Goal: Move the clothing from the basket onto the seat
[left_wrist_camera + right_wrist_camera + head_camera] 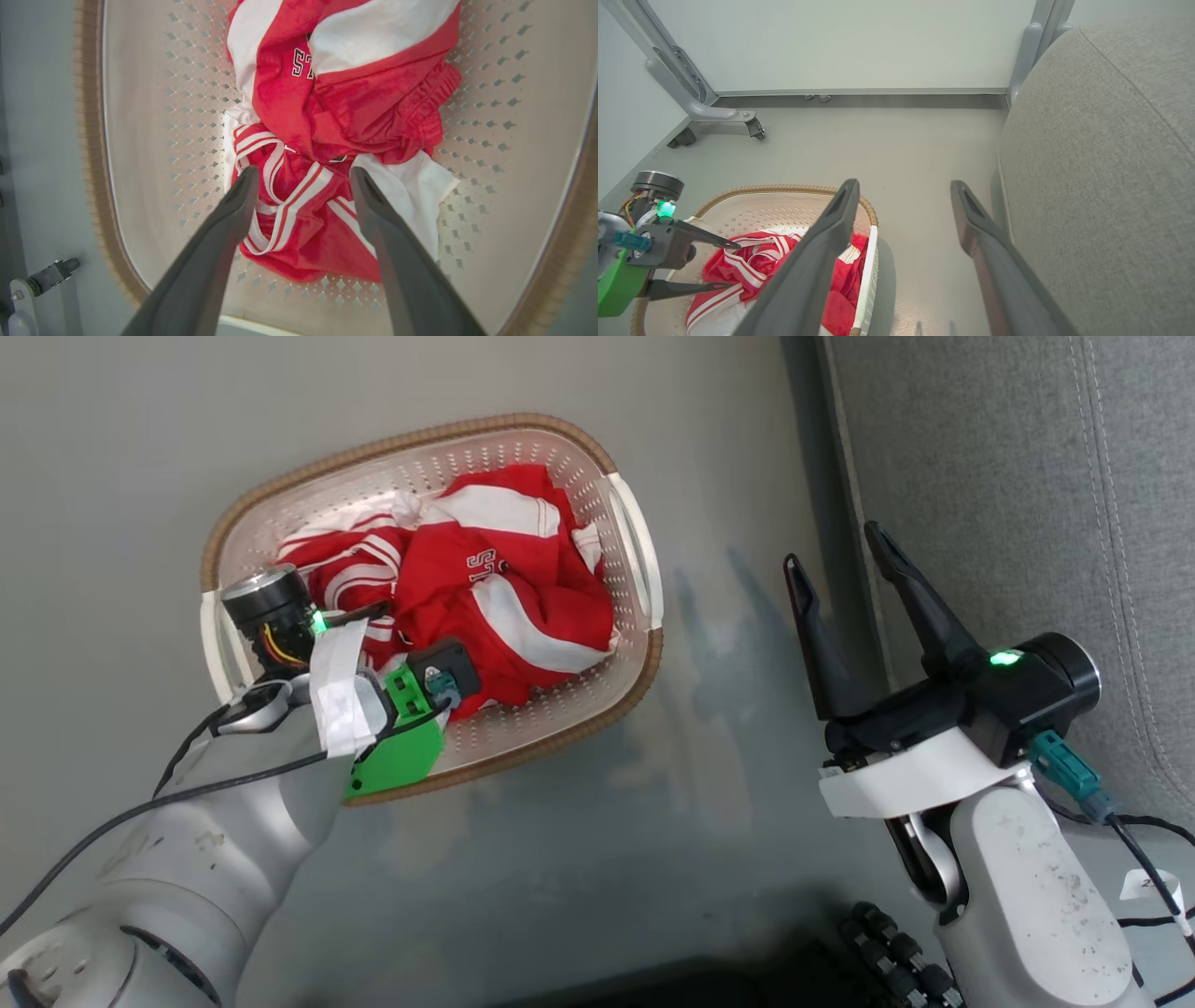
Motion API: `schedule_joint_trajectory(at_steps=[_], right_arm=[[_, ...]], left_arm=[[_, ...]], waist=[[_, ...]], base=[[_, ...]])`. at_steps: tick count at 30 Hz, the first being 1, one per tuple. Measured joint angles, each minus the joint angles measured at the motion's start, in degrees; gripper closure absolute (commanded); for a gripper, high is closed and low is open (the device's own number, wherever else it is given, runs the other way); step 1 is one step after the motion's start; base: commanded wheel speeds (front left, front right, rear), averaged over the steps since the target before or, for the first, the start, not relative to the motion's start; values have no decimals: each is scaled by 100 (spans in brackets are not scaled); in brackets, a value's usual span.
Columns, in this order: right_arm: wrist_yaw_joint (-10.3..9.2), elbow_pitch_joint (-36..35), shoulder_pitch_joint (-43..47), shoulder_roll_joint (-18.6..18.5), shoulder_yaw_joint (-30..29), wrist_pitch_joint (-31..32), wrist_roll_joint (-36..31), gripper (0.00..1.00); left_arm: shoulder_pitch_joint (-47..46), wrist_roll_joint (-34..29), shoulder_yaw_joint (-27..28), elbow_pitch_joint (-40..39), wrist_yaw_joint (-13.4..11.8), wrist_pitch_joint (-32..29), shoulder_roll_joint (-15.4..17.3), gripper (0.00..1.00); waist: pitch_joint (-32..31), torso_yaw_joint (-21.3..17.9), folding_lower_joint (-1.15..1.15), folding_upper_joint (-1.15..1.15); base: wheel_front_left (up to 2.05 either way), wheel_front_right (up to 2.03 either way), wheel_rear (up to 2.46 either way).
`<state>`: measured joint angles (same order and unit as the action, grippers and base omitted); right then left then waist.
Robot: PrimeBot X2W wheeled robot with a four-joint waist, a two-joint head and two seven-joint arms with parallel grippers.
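**Nothing moved over yet: both garments in the basket, left claw poised at the pile**

The task stood at its very start. The clothing (pixel 504 597) lay bunched together inside the basket (pixel 420 439), which sat on the grey floor (pixel 140 448) just beside the seat (pixel 1008 523). No garment lay on the part of the grey cushion that showed. The red piece with dark letters (pixel 285 88) was heaped towards the far end of the basket. The red piece with the striped white trim (pixel 289 219) lay nearer the left arm, partly tucked under the first. By my reading, everything was left to do: each garment had to be gripped, lifted over the rim and carried across to the cushion.

The left claw (pixel 303 172) was down inside the basket with its fingers spread wide apart, straddling the striped-trim piece. The tips sat right at the cloth. Whether they pressed into it or hung just above it could not be told, but nothing was pinched between them and no fabric was raised.

The right claw (pixel 834 546) was also fully apart and held nothing. It hung over the bare floor between the basket and the seat edge, fingers pointing away from the robot, touching neither one.
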<state>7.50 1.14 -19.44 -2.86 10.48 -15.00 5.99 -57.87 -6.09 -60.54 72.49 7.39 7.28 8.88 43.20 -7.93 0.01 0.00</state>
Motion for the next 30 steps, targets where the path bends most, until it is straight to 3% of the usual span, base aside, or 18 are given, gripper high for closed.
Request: schedule_joint_trajectory(at_steps=[5,10,20,30], right_arm=[[0,-21,-88,-2,42,0,138,0],[0,-26,-200,0,94,0,234,0],[0,-90,-405,1,278,0,415,0],[0,-191,-489,4,285,0,556,0]], left_arm=[[-289,478,-757,75,0,-441,124,0],[-565,828,-1174,96,0,-831,200,0],[-827,944,-1291,89,0,-1759,344,0],[-1031,627,-1292,18,0,-2182,523,0]], waist=[[386,-184,0,0],[719,-308,0,0],[1236,-473,0,0],[1572,-565,-1,0]], base=[[0,0,0],[0,0,0],[0,0,0],[0,0,0]])
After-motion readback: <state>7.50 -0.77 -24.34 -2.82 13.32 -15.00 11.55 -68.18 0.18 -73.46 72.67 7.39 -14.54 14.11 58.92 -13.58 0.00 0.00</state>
